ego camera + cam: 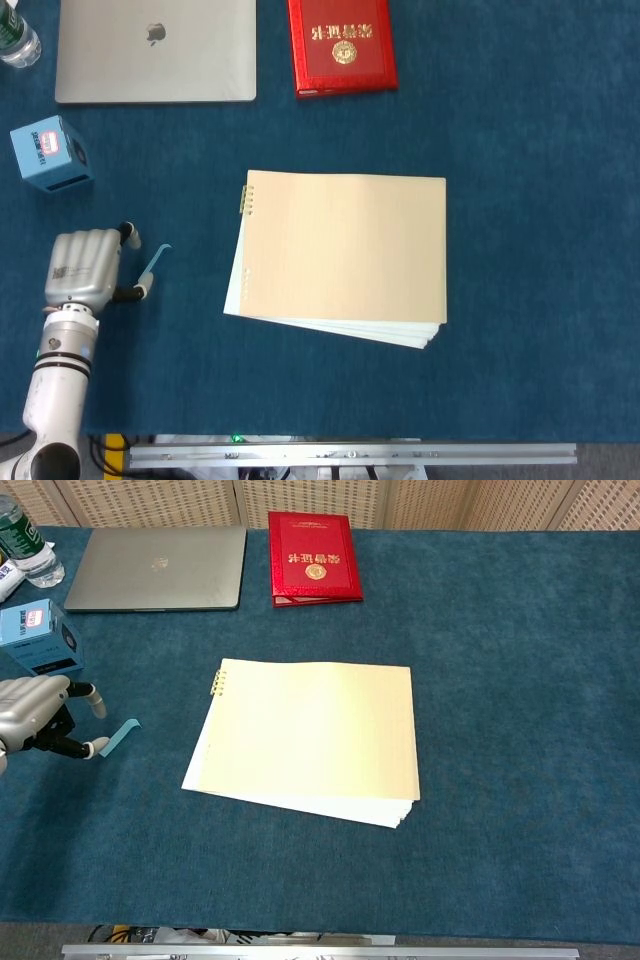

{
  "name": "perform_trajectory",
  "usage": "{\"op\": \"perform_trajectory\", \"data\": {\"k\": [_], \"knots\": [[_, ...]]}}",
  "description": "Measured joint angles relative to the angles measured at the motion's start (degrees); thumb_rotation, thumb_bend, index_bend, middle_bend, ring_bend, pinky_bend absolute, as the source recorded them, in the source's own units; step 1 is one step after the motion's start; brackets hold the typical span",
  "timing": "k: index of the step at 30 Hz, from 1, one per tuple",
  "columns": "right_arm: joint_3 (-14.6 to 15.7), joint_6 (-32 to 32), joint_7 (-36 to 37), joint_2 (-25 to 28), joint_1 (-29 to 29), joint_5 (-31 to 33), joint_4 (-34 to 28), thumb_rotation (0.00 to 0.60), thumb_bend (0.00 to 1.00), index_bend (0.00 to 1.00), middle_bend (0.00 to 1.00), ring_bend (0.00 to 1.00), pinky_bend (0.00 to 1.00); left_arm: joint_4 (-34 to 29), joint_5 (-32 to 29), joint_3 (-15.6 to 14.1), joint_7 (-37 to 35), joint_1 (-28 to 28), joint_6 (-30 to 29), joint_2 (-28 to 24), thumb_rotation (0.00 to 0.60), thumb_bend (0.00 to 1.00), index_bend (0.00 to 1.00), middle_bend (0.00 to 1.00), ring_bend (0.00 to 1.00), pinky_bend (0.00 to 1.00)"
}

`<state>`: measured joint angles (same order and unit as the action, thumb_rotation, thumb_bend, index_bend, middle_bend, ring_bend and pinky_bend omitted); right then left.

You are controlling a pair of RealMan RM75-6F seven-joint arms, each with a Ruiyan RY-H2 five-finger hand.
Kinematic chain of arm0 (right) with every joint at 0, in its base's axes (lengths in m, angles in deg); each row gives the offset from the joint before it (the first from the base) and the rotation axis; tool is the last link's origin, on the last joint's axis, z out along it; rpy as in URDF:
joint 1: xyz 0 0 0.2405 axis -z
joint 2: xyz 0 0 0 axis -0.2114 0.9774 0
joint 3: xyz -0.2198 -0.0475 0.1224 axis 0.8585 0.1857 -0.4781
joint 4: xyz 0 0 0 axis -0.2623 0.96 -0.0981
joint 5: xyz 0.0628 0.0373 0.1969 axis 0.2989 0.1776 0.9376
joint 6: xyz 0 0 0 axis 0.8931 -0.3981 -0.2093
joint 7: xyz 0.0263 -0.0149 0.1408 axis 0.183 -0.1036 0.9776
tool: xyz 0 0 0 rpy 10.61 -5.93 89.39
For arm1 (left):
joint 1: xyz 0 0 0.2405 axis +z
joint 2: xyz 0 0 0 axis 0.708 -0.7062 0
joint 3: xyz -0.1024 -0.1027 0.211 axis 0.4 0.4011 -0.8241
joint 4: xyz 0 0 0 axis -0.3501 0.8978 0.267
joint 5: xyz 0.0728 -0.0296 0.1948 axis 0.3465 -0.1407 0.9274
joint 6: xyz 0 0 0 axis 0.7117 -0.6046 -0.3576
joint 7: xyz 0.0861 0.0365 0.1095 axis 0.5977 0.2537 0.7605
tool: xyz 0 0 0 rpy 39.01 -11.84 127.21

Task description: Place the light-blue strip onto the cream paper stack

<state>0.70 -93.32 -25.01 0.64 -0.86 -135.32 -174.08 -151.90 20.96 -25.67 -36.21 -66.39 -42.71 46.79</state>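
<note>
Your left robot hand point(85, 268) sat open beside the flat blue strip point(153, 262), fingertips spread to pinch it, paper stack point(345, 250) well apart.

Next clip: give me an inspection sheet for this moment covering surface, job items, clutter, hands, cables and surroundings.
Surface: dark blue fabric-covered table, flat.
Job's things: small light-blue strip lies on the cloth left of the cream paper stack, apart from it; stack fanned at its lower edge, gold clip at its top-left corner.
Clutter: closed silver laptop, red booklet with gold lettering, light-blue cardboard box, clear plastic bottle at the far-left edge.
Hands: left hand beside the strip, one fingertip at its lower end, fingers apart, strip not lifted; right hand not in view.
Cables: nothing seen on the table.
Surroundings: perforated beige panels behind; metal rail along the near edge.
</note>
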Motion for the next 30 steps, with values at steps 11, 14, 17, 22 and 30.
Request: {"op": "perform_trajectory", "data": {"k": [11, 14, 17, 22, 30], "knots": [[0.2, 0.0, 0.9, 0.0, 0.3, 0.0, 0.6, 0.600, 0.32, 0.46, 0.51, 0.48, 0.51, -0.7, -0.8, -0.2, -0.5, -0.1, -1.3, 1.4, 0.556, 0.28, 0.35, 0.98, 1.00, 1.00], [0.3, 0.1, 1.1, 0.2, 0.3, 0.0, 0.7, 0.600, 0.32, 0.46, 0.51, 0.48, 0.51, -0.2, -1.5, 0.0, -0.4, 0.0, -2.3, 2.5, 0.557, 0.28, 0.35, 0.98, 1.00, 1.00], [0.3, 0.2, 1.3, 0.3, 0.3, 0.1, 0.8, 0.600, 0.32, 0.46, 0.51, 0.49, 0.51, 0.1, -2.4, 0.2, -0.2, 0.1, -3.1, 3.5, 0.555, 0.28, 0.35, 0.98, 1.00, 1.00], [0.3, 0.4, 1.6, 0.3, 0.3, 0.0, 0.9, 0.600, 0.32, 0.46, 0.51, 0.49, 0.51, 1.0, -3.2, 0.2, 0.2, 0.3, -4.1, 5.1, 0.556, 0.28, 0.35, 0.98, 1.00, 1.00], [0.5, 0.4, 2.2, 0.1, 0.5, 0.1, 1.5, 0.600, 0.32, 0.46, 0.51, 0.49, 0.51, 2.8, -4.2, 0.9, 0.5, 0.3, -5.2, 7.4, 0.556, 0.28, 0.35, 0.98, 1.00, 1.00]]}}
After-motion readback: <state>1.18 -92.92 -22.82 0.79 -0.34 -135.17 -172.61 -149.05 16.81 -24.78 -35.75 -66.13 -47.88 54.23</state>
